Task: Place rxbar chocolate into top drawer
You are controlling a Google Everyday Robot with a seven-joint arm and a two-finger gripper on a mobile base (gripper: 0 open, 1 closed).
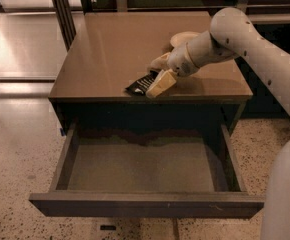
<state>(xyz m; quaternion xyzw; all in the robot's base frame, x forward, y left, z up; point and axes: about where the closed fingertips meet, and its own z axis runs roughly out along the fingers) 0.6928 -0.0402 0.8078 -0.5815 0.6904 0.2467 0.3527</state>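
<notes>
Rxbar chocolate (140, 84): small flat bar in a black wrapper with white lettering. Lies flat on the brown cabinet top (115, 49), close to the front edge and a little left of the middle. Sits askew, one end pointing toward the front left, the other end tucked under the gripper (154, 78). Gripper down at that right end of the bar, touching it, just above the cabinet top.

Top drawer (145, 204): wide, shallow, dark grey-brown, with a flat plain front panel. Stands pulled well out beneath the cabinet top, greyish inner floor in full view. Lies directly below and in front of the bar, apart from it.
</notes>
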